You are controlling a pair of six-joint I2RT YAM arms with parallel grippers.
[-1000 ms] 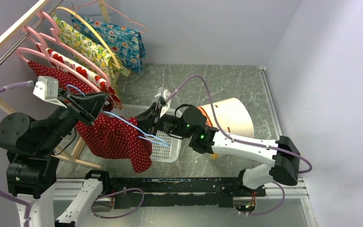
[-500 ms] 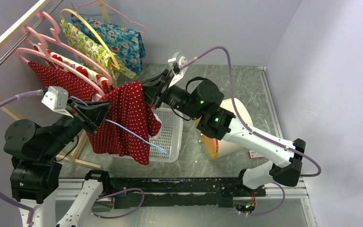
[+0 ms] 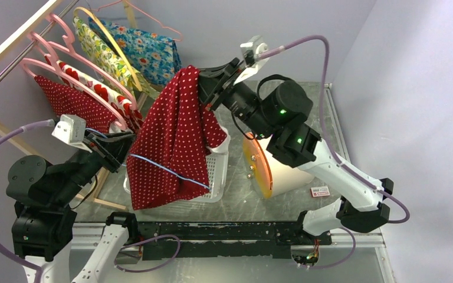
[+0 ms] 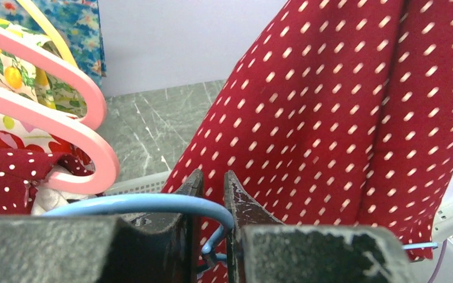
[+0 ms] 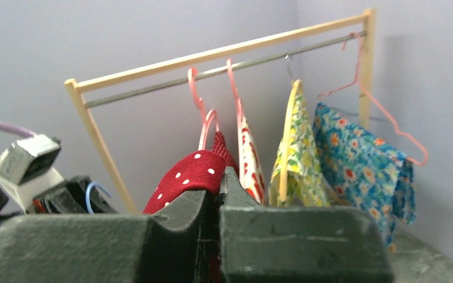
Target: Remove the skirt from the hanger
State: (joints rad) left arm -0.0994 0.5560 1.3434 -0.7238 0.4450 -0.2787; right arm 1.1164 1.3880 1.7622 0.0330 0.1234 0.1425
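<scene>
The red skirt with white dots (image 3: 174,135) hangs stretched between my two grippers. My right gripper (image 3: 202,88) is shut on its top edge and holds it high over the white basket (image 3: 215,171); the pinched cloth shows in the right wrist view (image 5: 196,172). My left gripper (image 3: 121,144) is shut on the hook of the thin blue wire hanger (image 3: 165,170), whose bar crosses the skirt's lower part. In the left wrist view the hook (image 4: 153,203) sits between the fingers, with the skirt (image 4: 330,118) beyond.
A wooden rack (image 3: 12,41) at the left carries pink hangers (image 3: 71,65) with several other garments, among them a blue floral one (image 3: 150,50). A white bucket with an orange rim (image 3: 277,162) lies on its side right of the basket. Walls close in behind and to the right.
My right gripper has risen and moved right, pulling the skirt's top edge up high. The skirt now hangs long and stretched; the hanger's bar sits lower on it. The left gripper has shifted little.
</scene>
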